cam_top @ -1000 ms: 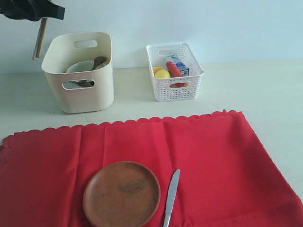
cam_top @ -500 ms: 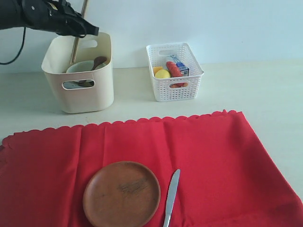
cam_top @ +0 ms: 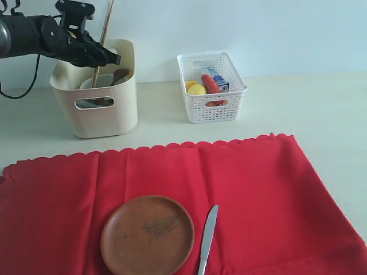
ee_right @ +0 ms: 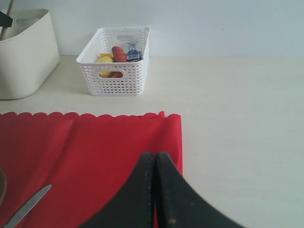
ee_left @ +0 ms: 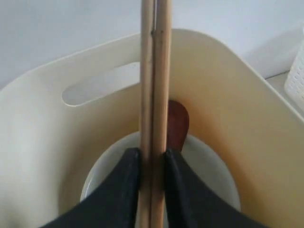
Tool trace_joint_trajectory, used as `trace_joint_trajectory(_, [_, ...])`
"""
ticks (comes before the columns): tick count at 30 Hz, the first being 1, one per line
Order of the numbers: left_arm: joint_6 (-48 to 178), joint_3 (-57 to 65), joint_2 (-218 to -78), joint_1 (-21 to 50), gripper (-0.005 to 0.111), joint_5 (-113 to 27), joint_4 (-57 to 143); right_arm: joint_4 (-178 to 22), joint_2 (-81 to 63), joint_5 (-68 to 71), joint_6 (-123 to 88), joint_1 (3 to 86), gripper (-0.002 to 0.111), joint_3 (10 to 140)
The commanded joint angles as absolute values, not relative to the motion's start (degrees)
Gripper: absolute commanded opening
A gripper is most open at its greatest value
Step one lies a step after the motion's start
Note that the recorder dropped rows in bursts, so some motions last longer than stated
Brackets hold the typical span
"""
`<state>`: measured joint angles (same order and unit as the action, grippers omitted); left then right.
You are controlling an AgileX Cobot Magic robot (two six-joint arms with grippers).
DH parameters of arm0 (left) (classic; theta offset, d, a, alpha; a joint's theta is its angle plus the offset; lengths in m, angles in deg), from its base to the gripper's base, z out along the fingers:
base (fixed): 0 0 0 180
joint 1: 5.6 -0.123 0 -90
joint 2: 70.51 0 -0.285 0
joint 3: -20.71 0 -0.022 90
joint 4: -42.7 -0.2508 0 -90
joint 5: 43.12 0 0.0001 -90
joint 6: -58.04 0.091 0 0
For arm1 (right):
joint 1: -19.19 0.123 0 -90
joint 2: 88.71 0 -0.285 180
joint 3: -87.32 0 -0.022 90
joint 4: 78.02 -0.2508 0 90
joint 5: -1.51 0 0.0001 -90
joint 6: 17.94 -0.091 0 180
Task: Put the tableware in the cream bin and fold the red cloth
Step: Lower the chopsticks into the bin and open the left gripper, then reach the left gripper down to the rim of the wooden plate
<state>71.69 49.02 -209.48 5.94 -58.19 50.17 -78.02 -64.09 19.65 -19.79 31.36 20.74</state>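
My left gripper (ee_left: 153, 159) was closed on the two chopsticks (ee_left: 161, 71), both pressed side by side between the fingers (ee_left: 124, 190). Approx. one sec before, this arm hung left of the cream bin (cam_top: 109, 117), w/ the sticks outside its wall. Half a sec before, it had come over the rim. Now it was lower, and the sticks' lower ends were inside the bin, at the white bowl (ee_left: 209, 171), close to the wooden spoon (ee_left: 177, 123).

I judged this meant the sticks were almost delivered and only the release was left. After that the plate (cam_top: 147, 235) and the knife (cam_top: 207, 232) were still on the red cloth (cam_top: 258, 189), so no folding yet.

The sticks' long axis was nearly vertical. The lower tips pointed down into the bin, and the upper ends leaned a little to the right in the exterior view.

My right gripper (ee_right: 155, 161) was shut on nothing, over the cloth.
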Motion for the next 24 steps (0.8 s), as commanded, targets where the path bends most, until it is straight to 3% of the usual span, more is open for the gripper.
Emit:
trace_joint_trajectory(1, [70.64, 48.94, -209.84, 5.07, 0.024, -62.3, 50.77, -78.02, -64.43, 19.4, -19.77, 31.19, 0.0, 20.71])
trace_joint_trajectory(5, [70.64, 48.94, -208.08, 4.97, 0.055, -62.46, 50.77, -78.02, -64.43, 19.4, -19.77, 31.19, 0.0, 20.71])
trace_joint_trajectory(8, [70.64, 48.94, -205.97, 4.97, 0.068, -62.12, 50.77, -78.02, -64.43, 19.4, -19.65, 31.19, 0.0, 20.71])
trace_joint_trajectory(16, [70.64, 48.94, -197.51, 4.97, 0.07, -67.29, 50.77, -78.02, -64.43, 19.4, -19.78, 31.19, 0.0, 20.71])
trace_joint_trajectory(24, [73.23, 48.94, -191.69, 4.97, 0.07, -90.89, 51.54, -78.02, -64.43, 19.4, -19.77, 31.19, 0.0, 20.71])
